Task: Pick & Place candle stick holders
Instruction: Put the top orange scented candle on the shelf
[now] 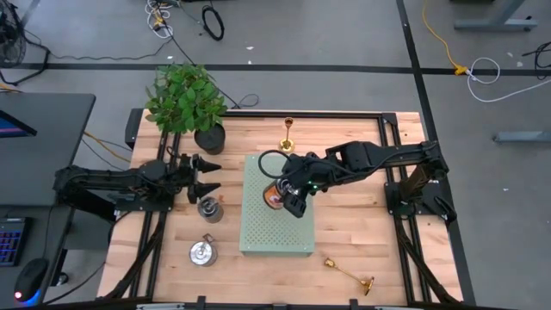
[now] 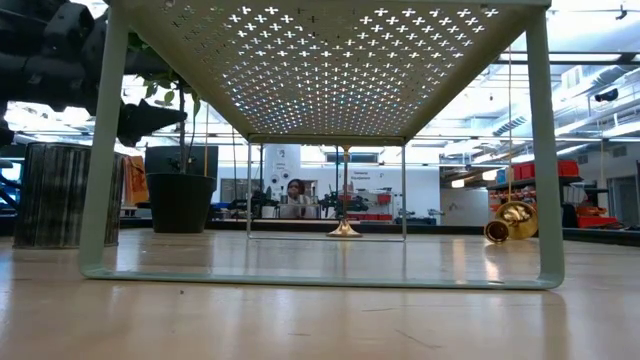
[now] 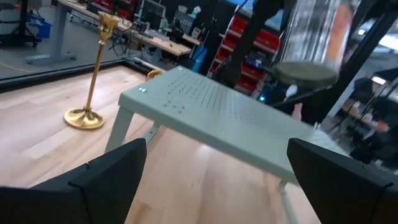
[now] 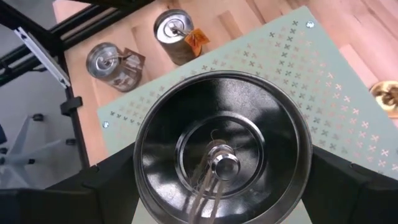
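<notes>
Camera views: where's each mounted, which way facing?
High: overhead, straight down on table; both arms show.
Low: table-top height, level under green perforated shelf; dark arm parts upper left.
Left wrist: faces shelf and upright candlestick; left gripper jaws open.
Right wrist: looks down on metal tin between right gripper jaws.
Shared: high and left wrist both show that candlestick.

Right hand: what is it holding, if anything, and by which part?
The right hand holds a round metal tin by its sides, above the green perforated stand.
</notes>
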You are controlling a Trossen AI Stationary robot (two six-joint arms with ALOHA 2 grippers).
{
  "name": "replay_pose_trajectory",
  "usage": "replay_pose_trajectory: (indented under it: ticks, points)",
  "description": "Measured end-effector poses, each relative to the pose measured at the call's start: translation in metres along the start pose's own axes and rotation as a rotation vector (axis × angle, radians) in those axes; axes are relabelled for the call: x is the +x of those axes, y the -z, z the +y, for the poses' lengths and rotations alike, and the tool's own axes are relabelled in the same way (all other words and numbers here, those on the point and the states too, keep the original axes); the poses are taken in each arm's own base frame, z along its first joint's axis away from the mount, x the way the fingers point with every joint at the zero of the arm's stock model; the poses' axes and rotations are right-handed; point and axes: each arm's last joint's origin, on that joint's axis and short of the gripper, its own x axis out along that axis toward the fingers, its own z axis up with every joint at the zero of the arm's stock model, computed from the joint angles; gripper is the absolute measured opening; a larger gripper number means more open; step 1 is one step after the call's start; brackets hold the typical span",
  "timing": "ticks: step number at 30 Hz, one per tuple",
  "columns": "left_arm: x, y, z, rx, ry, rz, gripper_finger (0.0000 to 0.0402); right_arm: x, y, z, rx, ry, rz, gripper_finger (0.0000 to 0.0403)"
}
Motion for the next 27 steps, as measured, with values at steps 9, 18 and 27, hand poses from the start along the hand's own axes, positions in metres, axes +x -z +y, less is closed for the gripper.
replay_pose_trajectory:
  ticks: [9, 18, 27]
  points:
    - [-0.001, -0.015, -0.006, -0.028, 0.063, -0.156, 0.0399, 0.000, 0.000, 0.000, 0.078, -0.008, 0.008, 0.0345]
    - [-0.004, -0.039, -0.018, -0.178, 0.135, -0.232, 0.0399, 0.000, -0.002, -0.003, 0.110, 0.009, -0.003, 0.0345]
    - [0.019, -0.103, -0.061, 0.019, 0.155, 0.031, 0.0386, 0.001, -0.005, -0.007, 0.102, 0.016, -0.014, 0.0345]
